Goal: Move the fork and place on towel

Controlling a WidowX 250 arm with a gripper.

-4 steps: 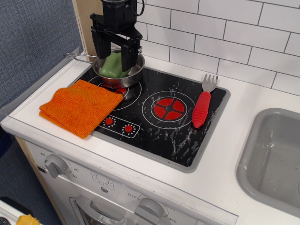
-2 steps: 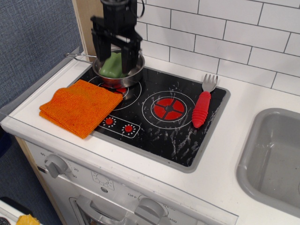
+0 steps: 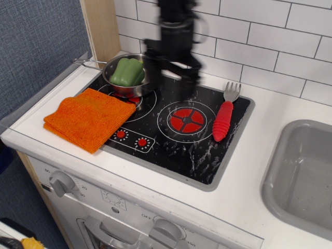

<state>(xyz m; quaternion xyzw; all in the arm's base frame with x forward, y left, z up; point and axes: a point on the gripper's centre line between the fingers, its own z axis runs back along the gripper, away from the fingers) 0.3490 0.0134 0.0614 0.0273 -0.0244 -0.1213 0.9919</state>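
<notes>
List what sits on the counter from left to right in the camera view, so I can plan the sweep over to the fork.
towel → steel pot holding a green pepper → gripper, motion-blurred above the stove → red burner → fork → sink

Towel (image 3: 88,119) left on stove (image 3: 179,140); fork (image 3: 224,113) right; pot (image 3: 127,78) behind towel.

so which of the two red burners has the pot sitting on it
The left burner, beside the towel: the pot with the green pepper covers most of it. The right burner, next to the fork, is bare.
</notes>
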